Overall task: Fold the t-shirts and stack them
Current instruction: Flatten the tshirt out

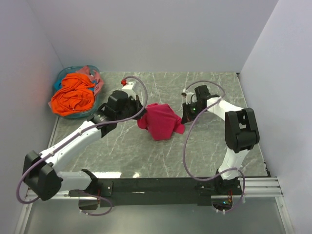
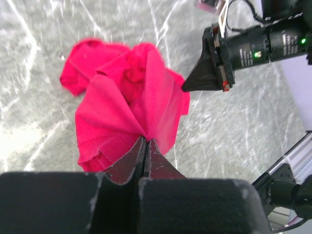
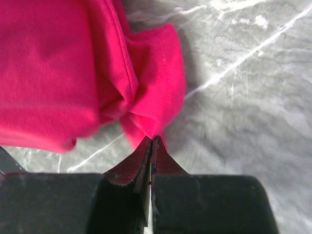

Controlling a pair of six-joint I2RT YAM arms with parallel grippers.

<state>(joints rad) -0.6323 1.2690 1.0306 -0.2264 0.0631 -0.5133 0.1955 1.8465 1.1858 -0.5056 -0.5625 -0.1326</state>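
The crimson-pink t-shirt (image 1: 161,122) sits bunched at centre frame. The left gripper (image 2: 145,141) is clamped on its left edge and the right gripper (image 3: 151,140) on its right corner. The left arm (image 1: 73,141) stretches diagonally from lower left; the right arm (image 1: 239,126) bends at right.

- Dead centre of the overhead view: crimson-pink t-shirt (image 1: 161,123), one solid colour, darker in the folds.
- Upper left: bright orange t-shirt (image 1: 73,96), plain, heaped in a teal basket (image 1: 65,74).
- At that basket's upper right edge: paler salmon-pink t-shirt (image 1: 93,74), just a sliver.
- Underneath: table (image 1: 146,151), grey marble pattern, thin white veins.
- Bottom of each wrist view: left gripper (image 2: 145,140) and right gripper (image 3: 151,140), matt black, scuffed pale at the edges.
- Arms (image 1: 73,141) white with black joints, lilac cables (image 1: 186,146) alongside.
- Upper right of the left wrist view: small green lights (image 2: 257,54) on black housing.
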